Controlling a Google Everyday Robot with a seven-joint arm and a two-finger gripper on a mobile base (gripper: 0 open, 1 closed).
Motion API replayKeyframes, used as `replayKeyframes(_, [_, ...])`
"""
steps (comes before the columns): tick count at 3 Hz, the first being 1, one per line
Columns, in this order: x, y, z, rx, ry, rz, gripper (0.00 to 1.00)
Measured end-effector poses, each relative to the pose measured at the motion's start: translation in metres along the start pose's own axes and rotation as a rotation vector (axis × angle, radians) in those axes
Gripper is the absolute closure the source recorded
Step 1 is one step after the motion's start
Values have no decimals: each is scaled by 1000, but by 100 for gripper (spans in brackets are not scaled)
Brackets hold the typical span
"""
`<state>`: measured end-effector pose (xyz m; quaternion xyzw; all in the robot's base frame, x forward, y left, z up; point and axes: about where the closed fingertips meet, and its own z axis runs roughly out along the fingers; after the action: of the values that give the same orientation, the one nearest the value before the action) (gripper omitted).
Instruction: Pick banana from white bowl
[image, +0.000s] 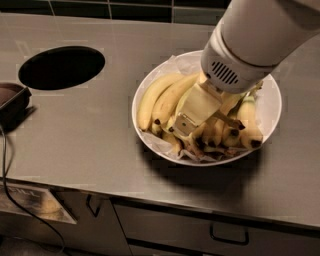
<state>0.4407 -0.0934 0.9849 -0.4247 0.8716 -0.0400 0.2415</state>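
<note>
The white bowl (270, 107) sits on the steel counter, lined with crinkled white paper and filled with several yellow bananas. My gripper (189, 122) reaches down into the middle of the pile, its cream-coloured end resting among the bananas. A thin banana stem with a dark tip (230, 121) pokes out to the right from under the gripper. The body of that banana is mostly hidden by the gripper and wrist. Two long curved bananas (152, 97) lie free at the bowl's left side. The large white wrist housing (240, 55) covers the back of the bowl.
A round dark hole (61, 67) is cut into the counter at the left. A dark object (10, 102) with a black cable (6, 170) sits at the left edge. Drawers with handles (227, 235) run below the counter's front edge.
</note>
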Motion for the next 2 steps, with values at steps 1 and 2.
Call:
replayKeyframes(1, [6,-2,1,29,32,68,10])
replayKeyframes(2, [9,-4,-5,59,59,128,8])
